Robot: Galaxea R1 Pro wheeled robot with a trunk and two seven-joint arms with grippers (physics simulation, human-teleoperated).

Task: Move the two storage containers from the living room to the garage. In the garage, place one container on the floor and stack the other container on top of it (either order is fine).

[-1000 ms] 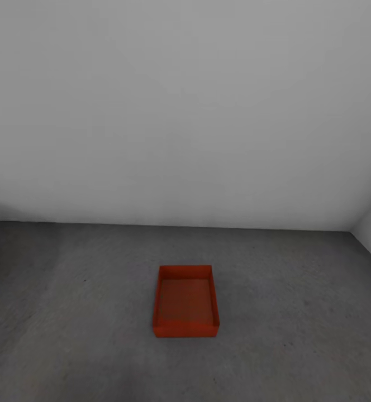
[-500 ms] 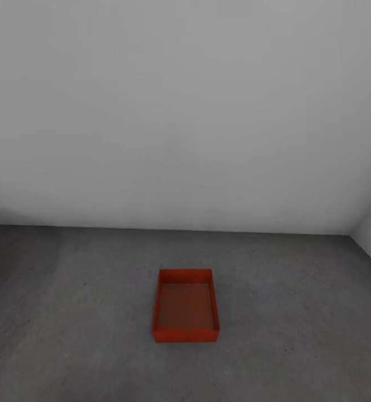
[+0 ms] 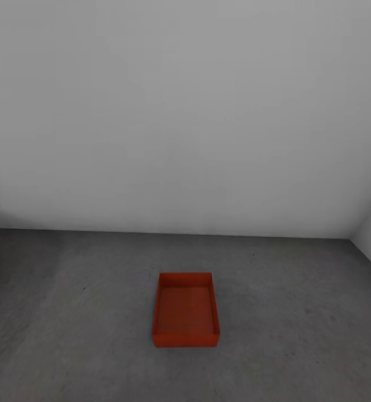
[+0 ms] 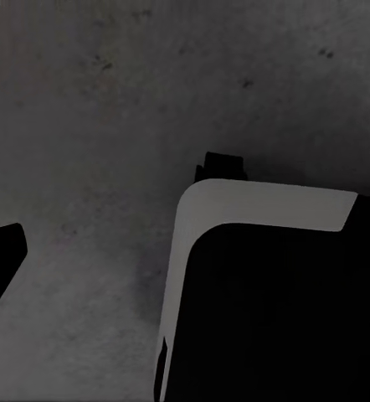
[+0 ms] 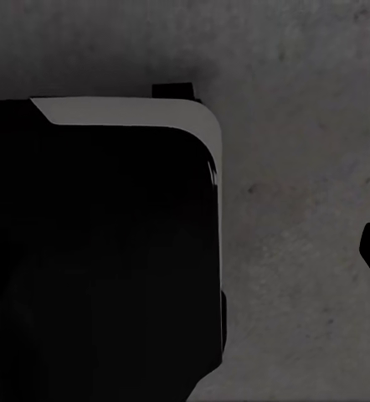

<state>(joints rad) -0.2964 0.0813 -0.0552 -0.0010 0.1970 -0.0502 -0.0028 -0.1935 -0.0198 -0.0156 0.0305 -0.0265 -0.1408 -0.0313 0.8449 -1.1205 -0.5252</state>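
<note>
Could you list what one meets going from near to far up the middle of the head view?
Floor → container, open side up on the concrete → more bare floor behind it → grey wall.

Floor [image 3: 68, 335]: matt, mottled grey concrete, slightly rough. Storage container [image 3: 185, 310]: smooth orange-red plastic-looking walls, low sheen. Wall [image 3: 180, 111]: plain matt.

My head camera has shifted slightly: the orange bin [image 3: 186, 310] and the line where wall [image 3: 185, 111] meets floor [image 3: 68, 335] now sit a little lower in my view.
</note>
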